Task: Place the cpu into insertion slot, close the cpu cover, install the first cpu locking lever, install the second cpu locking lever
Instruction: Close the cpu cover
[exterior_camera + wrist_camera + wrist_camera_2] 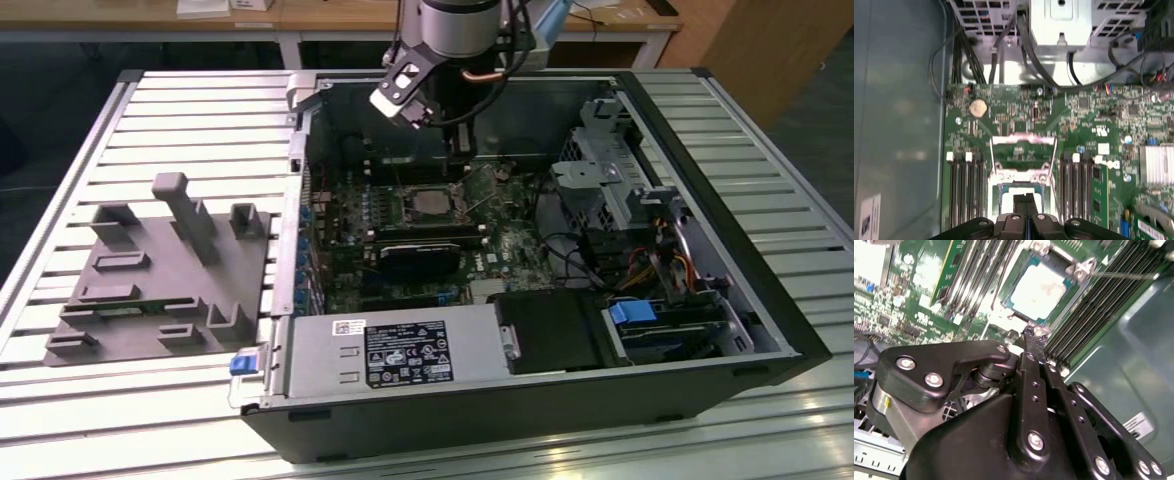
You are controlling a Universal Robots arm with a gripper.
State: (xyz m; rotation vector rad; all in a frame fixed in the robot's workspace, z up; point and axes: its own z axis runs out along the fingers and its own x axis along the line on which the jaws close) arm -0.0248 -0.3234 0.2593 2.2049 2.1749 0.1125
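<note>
The cpu (1041, 286), a flat square with a silver-grey top, lies in the insertion slot (1019, 262) on the green board; it also shows as a pale square (1006, 199) beside my fingers. The cpu cover (1024, 139), a thin silver frame, stands swung open beyond the slot, with board visible through its cut-out. A thin metal locking lever (1126, 275) sticks out past the slot's corner. My gripper (1034, 333) (1026, 198) hangs just above the slot's edge, shut, with nothing between its fingers. In the exterior view the gripper (463, 157) hovers over the slot (430, 203).
Black memory slots (964, 190) flank the socket on both sides. A dark fan block (420, 255) sits just in front of it. The drive cage (614, 180) and cables stand on the exterior view's right, the power supply (387, 350) in front. A grey fixture block (160, 270) lies outside the case.
</note>
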